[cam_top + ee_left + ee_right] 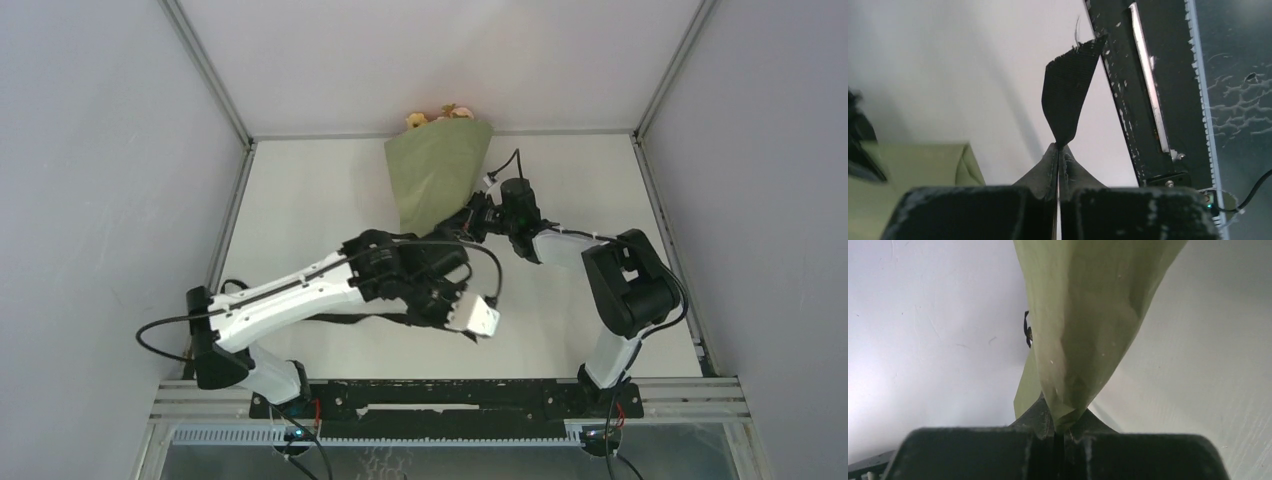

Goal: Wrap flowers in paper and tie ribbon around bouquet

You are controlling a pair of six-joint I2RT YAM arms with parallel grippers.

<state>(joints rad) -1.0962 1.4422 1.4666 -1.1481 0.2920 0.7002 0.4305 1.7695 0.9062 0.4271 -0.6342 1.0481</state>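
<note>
Right claw [1057, 427] is clenched on the side of the bouquet [437, 180], short of its bottom end, pinching the folded wrap there. This is most likely to anchor the cone and stop it unrolling while the tie goes on. Over the white table [300, 220] the bouquet stretches away with its wide mouth toward the far wall. One sheet of olive paper [1088, 315] forms the cone. At its far rim the flowers [440, 116] poke out; about three orange and pink blooms show, the rest hidden. Left claw [1058, 150], nearer the arm bases, is shut on one end of the single ribbon [1065, 100]. Its frayed black tip stands above the jaws, seemingly gripped so it can be carried round the stem end. Two claws, each grasping one thing.
</note>
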